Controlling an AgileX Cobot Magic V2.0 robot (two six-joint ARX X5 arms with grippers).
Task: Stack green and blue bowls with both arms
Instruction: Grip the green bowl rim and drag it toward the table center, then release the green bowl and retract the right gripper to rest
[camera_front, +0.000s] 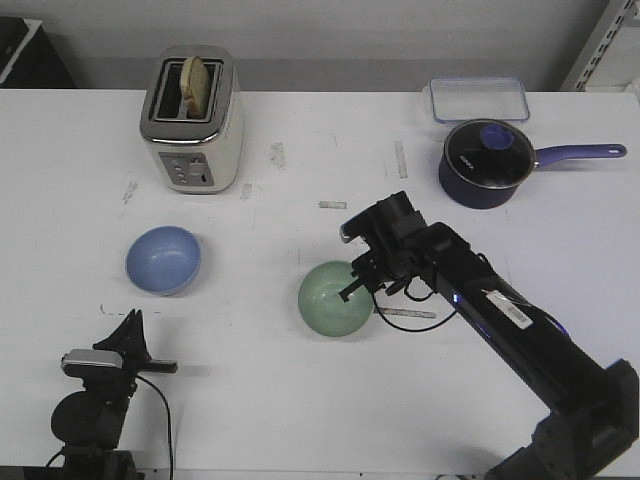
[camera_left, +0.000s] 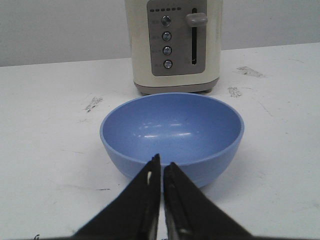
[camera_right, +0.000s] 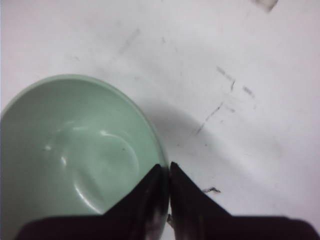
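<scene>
At table (camera_front: 300, 420) centre sits the green bowl (camera_front: 335, 298), upright, with the right gripper (camera_front: 357, 281) at its 2 o'clock rim. From the right wrist view the two fingers (camera_right: 150, 195) stand nearly together, pinching the bowl's (camera_right: 75, 150) rim between them, one inside and one outside the wall. The right arm (camera_front: 500, 320) reaches in from 4 o'clock.

The blue bowl (camera_front: 163, 259) rests upright well to the 9 o'clock side of the green one, apart from it. The left gripper (camera_front: 128, 335) hangs near the table's front edge, at 6 o'clock of the blue bowl and not touching it; in the left wrist view its fingers (camera_left: 145, 200) are drawn narrow, almost meeting, with nothing between them, and the blue bowl (camera_left: 172, 135) lies just beyond their tips.

A toaster (camera_front: 192, 120) with bread stands at 12 o'clock of the blue bowl. A saucepan (camera_front: 490, 163) and clear container (camera_front: 478, 99) sit at 1 o'clock of the green bowl.
</scene>
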